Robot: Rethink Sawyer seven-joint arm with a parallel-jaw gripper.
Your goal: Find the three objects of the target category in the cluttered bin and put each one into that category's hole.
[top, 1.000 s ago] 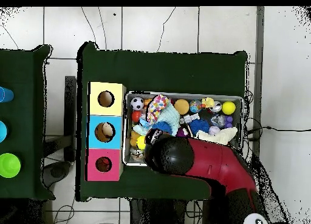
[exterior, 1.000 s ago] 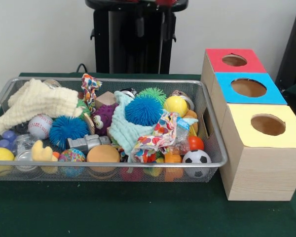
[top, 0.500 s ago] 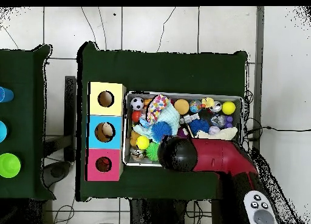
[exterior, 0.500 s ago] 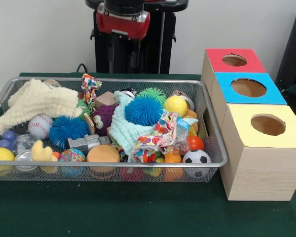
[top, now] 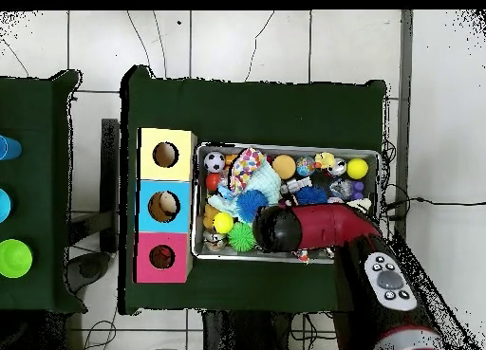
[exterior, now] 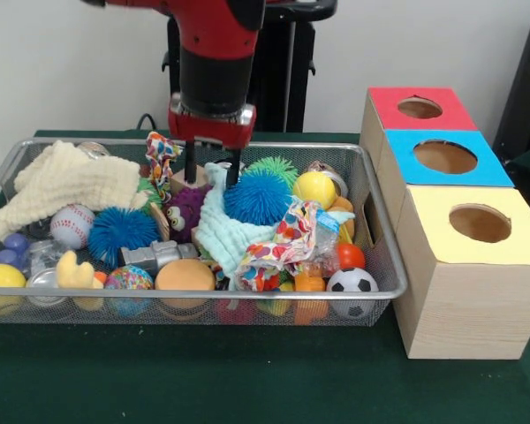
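Note:
A wire mesh bin (exterior: 384, 256) holds a heap of toys: a blue spiky ball (exterior: 258, 196), a second blue spiky ball (exterior: 121, 231), a green spiky ball (exterior: 274, 166), a teal cloth (exterior: 223, 230), a cream cloth (exterior: 66, 181), a baseball (exterior: 71, 224) and a soccer ball (exterior: 352, 284). My gripper (exterior: 211, 170) hangs open at the bin's back, its fingers straddling the top of the teal cloth beside a wooden block (exterior: 187, 178). To the right stand three boxes with a red hole (exterior: 421, 108), a blue hole (exterior: 445, 157) and a yellow hole (exterior: 480, 223). From overhead, the arm (top: 277, 229) hides the gripper.
A purple plush (exterior: 187, 208), a yellow ball (exterior: 314, 188), an orange ball (exterior: 185, 276) and a patterned cloth (exterior: 283, 243) crowd the bin's middle and right side. The overhead view shows a second table at the left edge with a green cup (top: 14, 259).
The arm has come down from the top of the front view until its fingers reach into the back of the bin. Overhead, its head has shifted over the bin's inside.

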